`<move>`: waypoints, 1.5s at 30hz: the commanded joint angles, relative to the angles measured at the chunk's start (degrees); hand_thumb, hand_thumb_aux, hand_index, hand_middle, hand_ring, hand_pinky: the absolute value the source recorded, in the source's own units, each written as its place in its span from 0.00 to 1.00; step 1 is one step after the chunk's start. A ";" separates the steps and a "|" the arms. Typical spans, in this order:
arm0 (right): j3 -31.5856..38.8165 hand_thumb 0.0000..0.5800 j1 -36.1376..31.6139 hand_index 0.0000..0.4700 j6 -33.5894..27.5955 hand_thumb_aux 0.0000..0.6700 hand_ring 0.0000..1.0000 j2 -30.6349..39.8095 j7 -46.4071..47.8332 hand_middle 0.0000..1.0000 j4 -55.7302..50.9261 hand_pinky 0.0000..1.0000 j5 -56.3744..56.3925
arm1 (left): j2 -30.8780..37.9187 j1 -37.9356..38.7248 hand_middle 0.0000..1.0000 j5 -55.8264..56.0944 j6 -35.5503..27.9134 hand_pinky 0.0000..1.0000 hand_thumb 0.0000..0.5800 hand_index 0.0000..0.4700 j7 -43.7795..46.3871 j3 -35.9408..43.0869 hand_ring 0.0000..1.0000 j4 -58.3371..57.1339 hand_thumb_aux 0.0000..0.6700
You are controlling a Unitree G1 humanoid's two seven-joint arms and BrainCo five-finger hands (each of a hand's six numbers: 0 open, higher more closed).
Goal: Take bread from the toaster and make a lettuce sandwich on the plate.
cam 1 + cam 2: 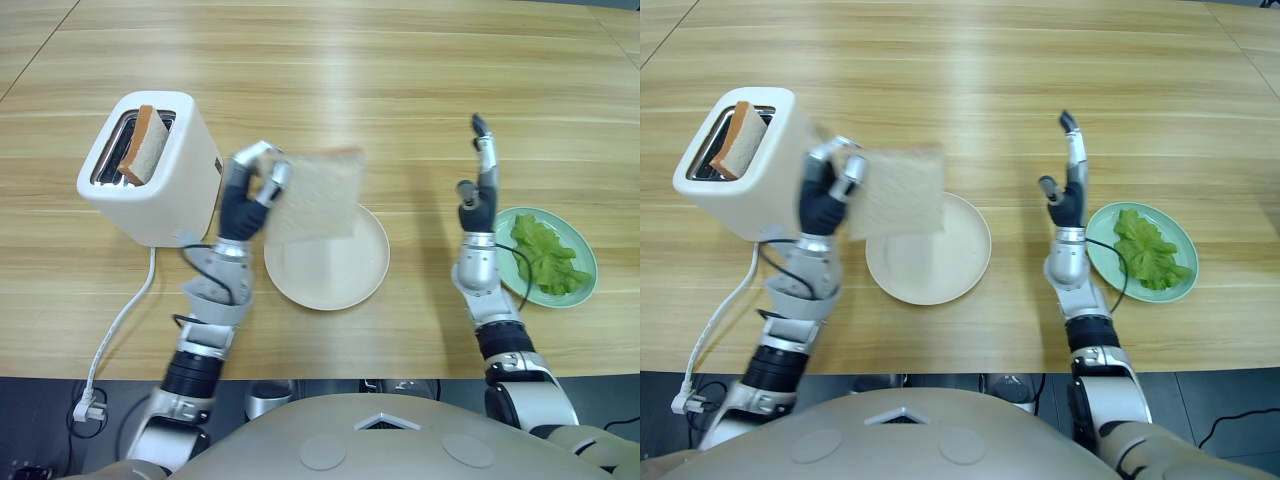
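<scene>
**Bread over the plate:** The left hand [248, 195] holds a slice [320, 195] of bread in the air above the far rim of the plate [335, 285]. Its fingers [275, 178] are closed on the slice's left edge. The slice hangs roughly upright with its flat face toward the camera and its lower edge over the plate's far left part. It looks clear of the plate, though the blur on it leaves that uncertain. The cream plate lies near the near edge of the counter [400, 80], about midway along it.

**Toaster:** The white toaster [160, 200] stands on the left side of the counter, just beside the left hand and a little farther from the near edge than the plate. A second slice [145, 148] sticks out of its slot on the side toward the plate, leaning. A white cord [125, 315] runs from the toaster's near side to the near edge, where the plug [88, 405] hangs over.

**Right hand and lettuce:** The right hand [480, 205] stands upright above the counter between the plate and a green dish [578, 238]. Its fingers [484, 140] are stretched open and hold nothing, and the hand is just beside the dish's left rim. The dish lies near the near edge toward the right side, well apart from the toaster. It carries a heap of lettuce [545, 255] leaves.
</scene>
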State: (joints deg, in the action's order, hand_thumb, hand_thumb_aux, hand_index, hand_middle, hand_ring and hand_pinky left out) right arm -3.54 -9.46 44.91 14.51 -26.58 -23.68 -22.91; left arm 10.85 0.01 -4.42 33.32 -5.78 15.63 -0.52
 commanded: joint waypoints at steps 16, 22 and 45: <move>-16.02 0.00 16.27 0.00 -14.23 0.00 0.00 22.21 -5.77 0.00 -1.57 0.00 -9.53 | 0.77 1.22 1.00 -18.94 4.32 1.00 1.00 0.98 -8.36 -3.26 1.00 -23.59 1.00; -9.04 0.00 17.05 0.00 -21.73 0.00 0.00 28.16 -9.10 0.00 -12.23 0.00 -17.56 | 2.21 3.45 0.00 -25.81 1.46 0.00 0.06 0.03 -12.25 -2.97 0.00 -21.66 0.03; 13.81 1.00 3.90 0.98 -34.02 1.00 0.00 30.29 -14.35 0.00 -29.10 0.00 -23.77 | 7.99 8.86 0.00 -41.54 -7.92 0.00 0.00 0.00 -27.50 -8.13 0.00 0.77 0.00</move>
State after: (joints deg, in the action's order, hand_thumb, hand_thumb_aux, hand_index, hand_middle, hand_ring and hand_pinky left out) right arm 9.75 -6.52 11.34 44.04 -40.37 -53.51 -47.34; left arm 18.20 8.12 -45.76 25.90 -33.13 8.14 -0.88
